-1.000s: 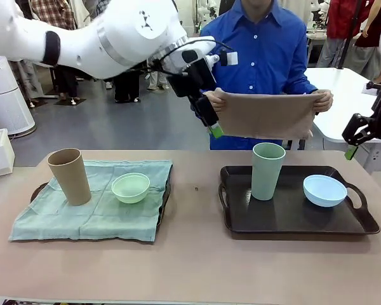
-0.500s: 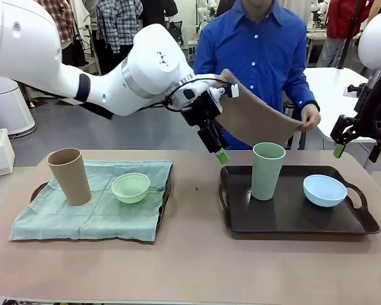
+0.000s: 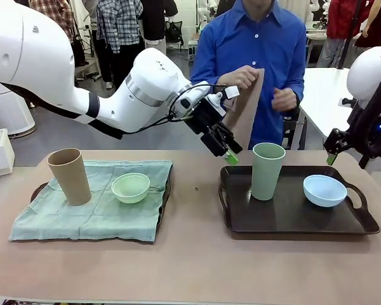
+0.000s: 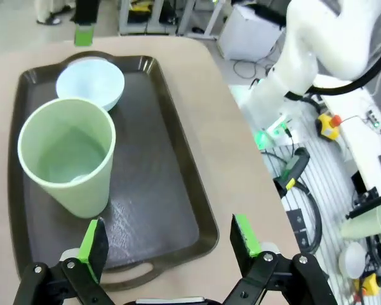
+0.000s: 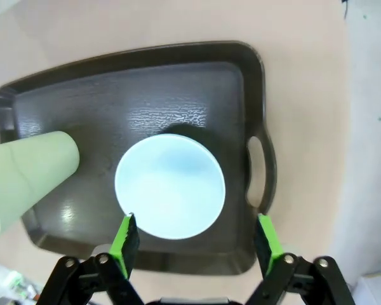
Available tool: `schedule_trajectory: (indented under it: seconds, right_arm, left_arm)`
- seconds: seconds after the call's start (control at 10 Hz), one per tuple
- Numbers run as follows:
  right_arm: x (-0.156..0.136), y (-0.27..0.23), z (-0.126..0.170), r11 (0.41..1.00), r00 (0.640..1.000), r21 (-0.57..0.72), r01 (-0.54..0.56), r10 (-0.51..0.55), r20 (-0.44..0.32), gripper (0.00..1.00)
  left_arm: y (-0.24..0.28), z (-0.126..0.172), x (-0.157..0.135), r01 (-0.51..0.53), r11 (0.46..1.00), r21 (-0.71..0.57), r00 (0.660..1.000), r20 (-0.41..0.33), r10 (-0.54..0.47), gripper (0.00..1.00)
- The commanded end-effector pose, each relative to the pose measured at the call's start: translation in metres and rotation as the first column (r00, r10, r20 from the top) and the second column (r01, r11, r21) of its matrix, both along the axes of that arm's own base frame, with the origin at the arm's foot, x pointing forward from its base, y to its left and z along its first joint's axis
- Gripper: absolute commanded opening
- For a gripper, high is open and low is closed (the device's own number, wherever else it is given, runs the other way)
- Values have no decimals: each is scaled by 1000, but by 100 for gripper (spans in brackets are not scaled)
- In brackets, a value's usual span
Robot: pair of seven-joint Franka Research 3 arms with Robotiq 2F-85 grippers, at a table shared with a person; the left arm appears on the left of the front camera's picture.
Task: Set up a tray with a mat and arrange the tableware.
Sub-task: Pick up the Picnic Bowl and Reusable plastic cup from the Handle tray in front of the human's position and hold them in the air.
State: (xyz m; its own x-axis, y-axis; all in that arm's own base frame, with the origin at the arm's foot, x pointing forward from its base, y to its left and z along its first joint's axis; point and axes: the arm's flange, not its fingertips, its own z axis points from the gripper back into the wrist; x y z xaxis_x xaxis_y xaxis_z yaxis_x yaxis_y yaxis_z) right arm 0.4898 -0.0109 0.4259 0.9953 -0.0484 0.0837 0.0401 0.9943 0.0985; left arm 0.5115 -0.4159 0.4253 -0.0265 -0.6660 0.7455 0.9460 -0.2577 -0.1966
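The left jaws stand wide open and empty, hovering above the dark tray's (image 3: 368,226) 10 o'clock corner, just beside the sage green cup (image 3: 267,170); the right jaws, likewise open and empty, hang over the light blue bowl (image 5: 170,185) on the tray's 3 o'clock side. The cup stands upright toward 9 o'clock on the bare tray. It looks like light, stiff, smooth plastic, tall and easy to tip, so a squeeze across its wall below the rim seems safest. The shallow bowl probably wants one finger inside the rim and one outside. The person's hand (image 3: 240,77) at 12 o'clock holds a brown mat (image 3: 246,117) that hangs limp: soft, best pinched at an edge. At 9 o'clock on the tabletop (image 3: 190,267), a second tray (image 3: 38,189) under a green cloth (image 3: 82,222) carries a tan cup (image 3: 70,176) and a mint green bowl (image 3: 130,187). The dark tray is glossy, with a raised rim and handles, and likely slippery. The tabletop is a plain, matte tan. Behind it is a busy workroom with people standing and other tables.
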Motion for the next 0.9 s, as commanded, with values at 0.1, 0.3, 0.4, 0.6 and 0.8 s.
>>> schedule_trajectory:
  seconds: [0.1,0.3,0.4,0.6,0.8]
  right_arm:
    - [-13,-3,-15,997,998,79,7,-11,56,93]
    - [-18,-6,-22,994,998,111,7,-14,63,93]
    - [-21,-8,-23,992,998,128,9,-17,64,93]
    - [-12,-7,-19,995,999,92,29,-32,35,93]
    - [-12,-7,-19,995,999,92,29,-32,35,93]
  left_arm:
    - [-11,-12,-7,-255,965,-66,962,82,260,100]
    - [-8,-7,-6,-327,941,-86,933,131,336,100]
    - [-6,-1,-6,-367,925,-94,914,146,377,100]
    - [-11,-3,10,-327,941,-90,932,135,337,100]
    - [-11,-3,10,-327,941,-90,932,135,337,100]
